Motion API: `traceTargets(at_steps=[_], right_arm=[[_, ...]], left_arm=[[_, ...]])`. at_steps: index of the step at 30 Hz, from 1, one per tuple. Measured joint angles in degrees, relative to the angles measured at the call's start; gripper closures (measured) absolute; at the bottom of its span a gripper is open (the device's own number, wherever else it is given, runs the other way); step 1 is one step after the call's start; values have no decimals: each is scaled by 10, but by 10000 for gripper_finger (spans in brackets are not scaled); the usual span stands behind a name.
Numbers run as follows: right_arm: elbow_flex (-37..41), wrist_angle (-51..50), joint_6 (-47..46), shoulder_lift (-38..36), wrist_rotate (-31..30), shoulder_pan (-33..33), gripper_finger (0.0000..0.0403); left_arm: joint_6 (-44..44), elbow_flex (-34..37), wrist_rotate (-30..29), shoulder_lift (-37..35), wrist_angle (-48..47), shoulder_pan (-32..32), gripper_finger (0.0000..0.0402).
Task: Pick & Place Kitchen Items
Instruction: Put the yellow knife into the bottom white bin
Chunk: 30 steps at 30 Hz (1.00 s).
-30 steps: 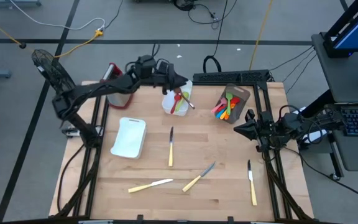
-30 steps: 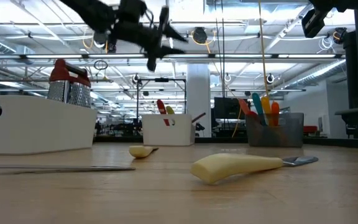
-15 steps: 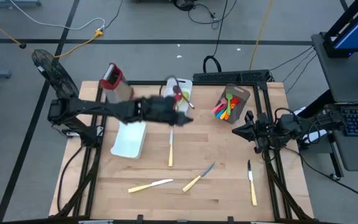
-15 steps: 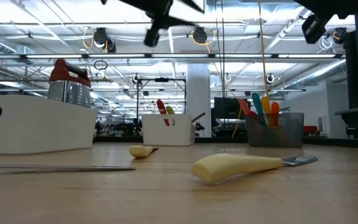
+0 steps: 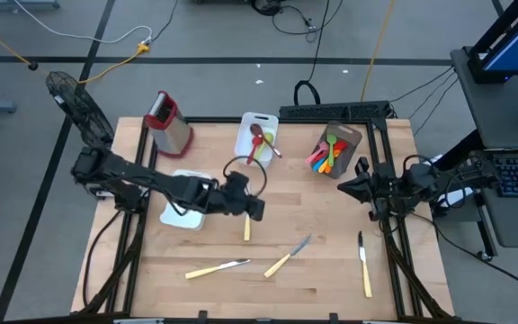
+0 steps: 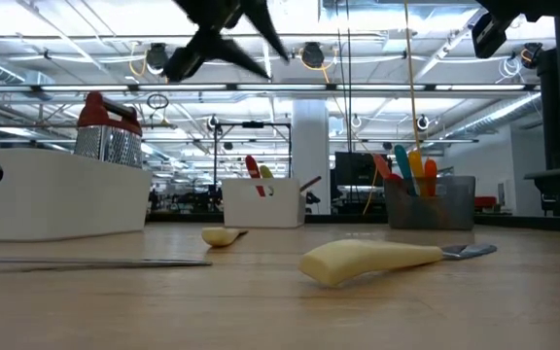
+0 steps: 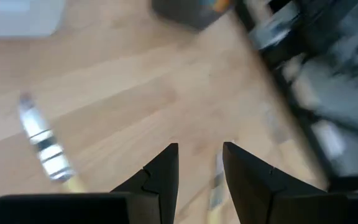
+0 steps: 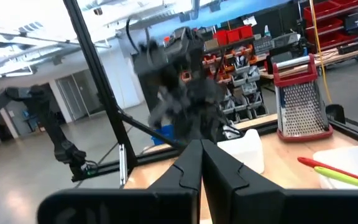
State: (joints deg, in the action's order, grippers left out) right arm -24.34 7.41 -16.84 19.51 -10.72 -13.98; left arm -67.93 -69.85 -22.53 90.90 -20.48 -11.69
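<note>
Wooden desk (image 5: 322, 229) still carries four cream-handled knives, and the left end effector (image 5: 254, 208), fingers slightly parted and empty, hangs above the nearest knife (image 5: 247, 216), so the reach step seems underway; next comes lowering squarely over its handle, while the shut right end effector (image 5: 344, 188) waits at the desk's right edge.

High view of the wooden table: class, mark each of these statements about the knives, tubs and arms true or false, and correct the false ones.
1. Four cream-handled knives lie on the wooden table. True.
2. The red-topped metal grater stands at the table's near right corner. False: it stands at the far left.
3. The left gripper is above a knife near the table's middle. True.
4. The brown holder is empty. False: it holds colourful utensils.
5. The right gripper holds a knife. False: its fingers are shut on nothing.
</note>
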Motion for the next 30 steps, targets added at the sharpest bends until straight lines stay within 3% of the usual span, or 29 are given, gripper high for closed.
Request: traceTargets(at_steps=[5,14,30], right_arm=[[0,10,0,1,0,0,399],[0,14,-4,1,-1,0,399],[0,14,-4,1,-1,0,399]], left_arm=[[-16,0,8,41,-23,-5,275],[-122,1,119,139,-48,-5,275],[-154,1,126,148,-100,2,275]])
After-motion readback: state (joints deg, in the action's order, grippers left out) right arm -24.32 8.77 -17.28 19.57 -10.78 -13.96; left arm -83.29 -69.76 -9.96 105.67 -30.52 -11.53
